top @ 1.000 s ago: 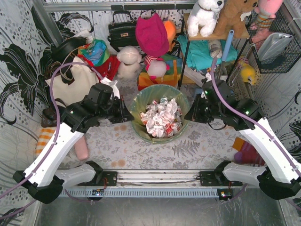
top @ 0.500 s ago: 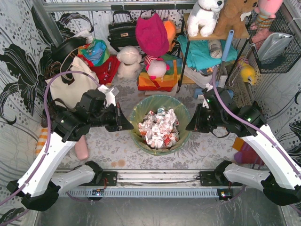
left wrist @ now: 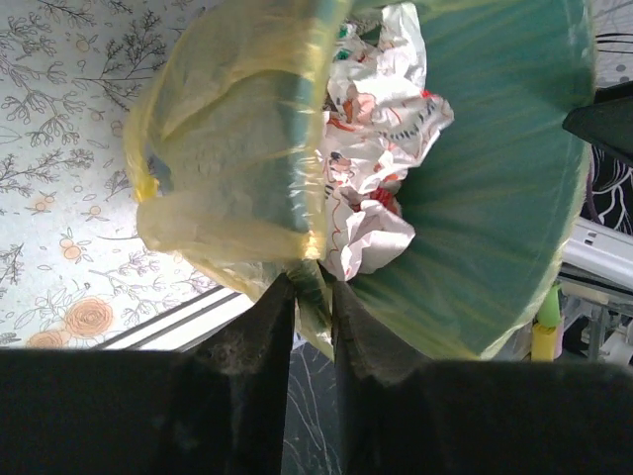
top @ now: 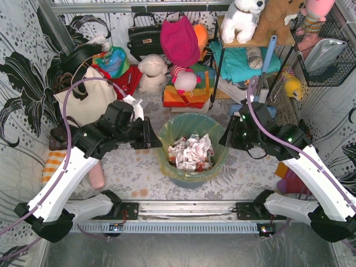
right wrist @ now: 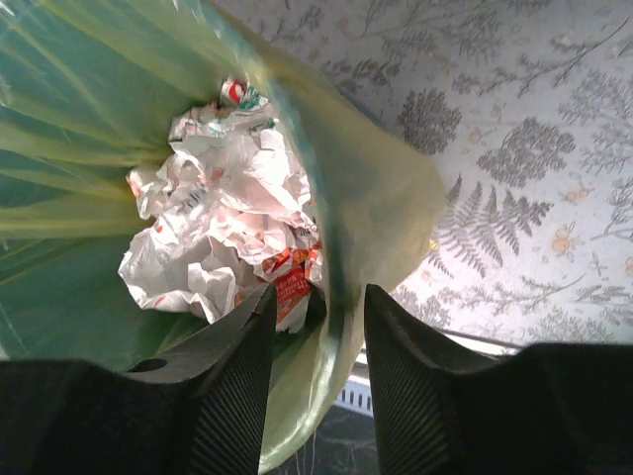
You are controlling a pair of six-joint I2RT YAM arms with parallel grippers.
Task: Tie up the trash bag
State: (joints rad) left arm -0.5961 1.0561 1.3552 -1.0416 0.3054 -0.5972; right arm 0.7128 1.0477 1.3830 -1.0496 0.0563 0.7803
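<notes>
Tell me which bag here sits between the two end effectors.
The thin translucent yellow-green plastic trash bag holding crumpled white paper, lining the teal round bin. The cream canvas tote and black handbag sit farther back.

The trash bag (top: 178, 127), thin translucent yellow-green plastic, lines the teal bin (top: 193, 182) with its mouth open upward and untied. Its crinkly top edge folds out over the bin's rim, and crumpled white paper (top: 191, 152) lies inside it.
</notes>
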